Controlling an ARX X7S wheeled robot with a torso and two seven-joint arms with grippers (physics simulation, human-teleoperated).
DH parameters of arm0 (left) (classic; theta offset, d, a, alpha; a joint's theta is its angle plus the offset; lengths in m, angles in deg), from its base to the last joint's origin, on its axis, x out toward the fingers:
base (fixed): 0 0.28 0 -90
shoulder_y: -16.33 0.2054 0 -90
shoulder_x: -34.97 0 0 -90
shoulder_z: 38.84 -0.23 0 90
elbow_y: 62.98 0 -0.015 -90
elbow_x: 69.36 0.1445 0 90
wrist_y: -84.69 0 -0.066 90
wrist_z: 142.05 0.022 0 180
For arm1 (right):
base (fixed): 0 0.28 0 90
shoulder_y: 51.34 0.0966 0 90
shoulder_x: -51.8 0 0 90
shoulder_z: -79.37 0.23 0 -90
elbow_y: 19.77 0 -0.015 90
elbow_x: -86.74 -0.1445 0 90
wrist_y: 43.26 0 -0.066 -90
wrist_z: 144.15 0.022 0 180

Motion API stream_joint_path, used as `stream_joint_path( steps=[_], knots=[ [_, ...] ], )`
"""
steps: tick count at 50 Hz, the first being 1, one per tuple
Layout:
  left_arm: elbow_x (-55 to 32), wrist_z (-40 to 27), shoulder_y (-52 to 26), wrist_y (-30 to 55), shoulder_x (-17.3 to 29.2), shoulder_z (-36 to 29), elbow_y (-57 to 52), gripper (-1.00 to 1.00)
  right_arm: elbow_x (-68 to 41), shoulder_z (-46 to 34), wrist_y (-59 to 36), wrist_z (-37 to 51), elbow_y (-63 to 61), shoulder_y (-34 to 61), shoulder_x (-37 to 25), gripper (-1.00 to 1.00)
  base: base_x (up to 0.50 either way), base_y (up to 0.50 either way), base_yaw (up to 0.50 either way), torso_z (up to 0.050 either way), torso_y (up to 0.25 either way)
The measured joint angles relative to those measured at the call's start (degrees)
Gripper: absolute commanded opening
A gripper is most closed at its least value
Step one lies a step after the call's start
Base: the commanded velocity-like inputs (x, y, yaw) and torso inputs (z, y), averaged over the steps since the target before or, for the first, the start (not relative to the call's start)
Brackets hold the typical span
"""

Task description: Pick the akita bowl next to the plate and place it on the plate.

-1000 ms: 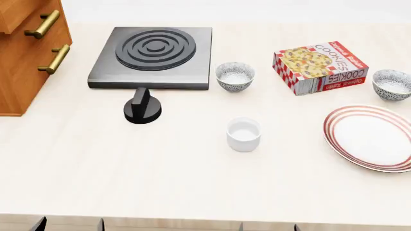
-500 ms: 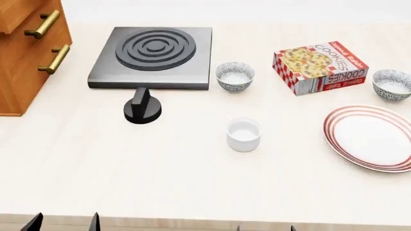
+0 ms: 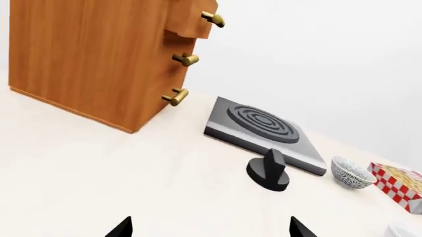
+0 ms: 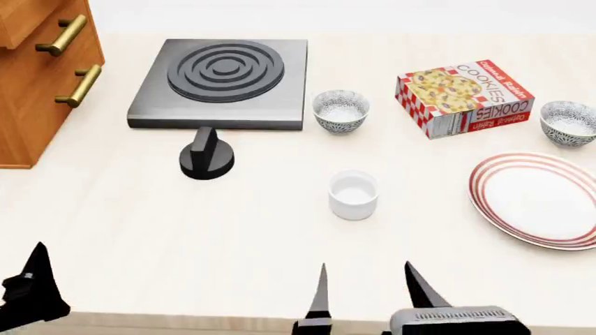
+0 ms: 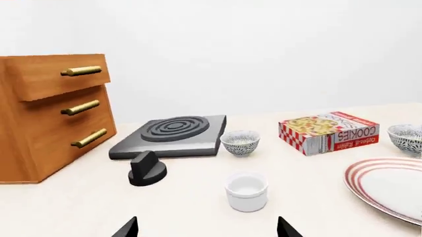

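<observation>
The red box [image 4: 463, 97] says COOKIES, and just past its right end sits the akita bowl [image 4: 568, 122] beside the plate [image 4: 540, 202] — both grippers, right gripper [image 4: 365, 289] and left gripper [image 3: 207, 228], are low at the table's near edge, spread wide, holding nothing.

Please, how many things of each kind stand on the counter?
Patterned bowls: 2
White cup: 1
Plate: 1
Cookie box: 1
Hotplate: 1
Black knob: 1
Drawer cabinet: 1
Total: 8
</observation>
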Motion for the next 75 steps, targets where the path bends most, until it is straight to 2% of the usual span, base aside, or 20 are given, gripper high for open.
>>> stream_joint_path(
  steps=[9, 24, 75],
  knots=[
    [-1.9, -0.6, -3.4, -0.1, 0.8, 3.5, 5.6, 1.00, -6.2, 2.6, -7.0, 0.3, -6.9, 5.2, -0.9, 1.00, 0.00, 0.00, 0.00, 0.000, 0.000],
    [-2.5, -1.4, -4.7, -0.9, 1.3, 5.0, 8.5, 1.00, -11.6, 5.5, -10.8, 0.7, -11.0, 8.4, -2.2, 1.00, 0.00, -0.11, 0.00, 0.000, 0.000],
    [-3.8, -2.4, -4.5, -2.5, 2.1, 4.1, 9.7, 1.00, -16.0, 7.1, -11.3, 3.2, -11.8, 8.5, -4.6, 1.00, 0.00, -0.40, 0.00, 0.000, 0.000]
  ],
)
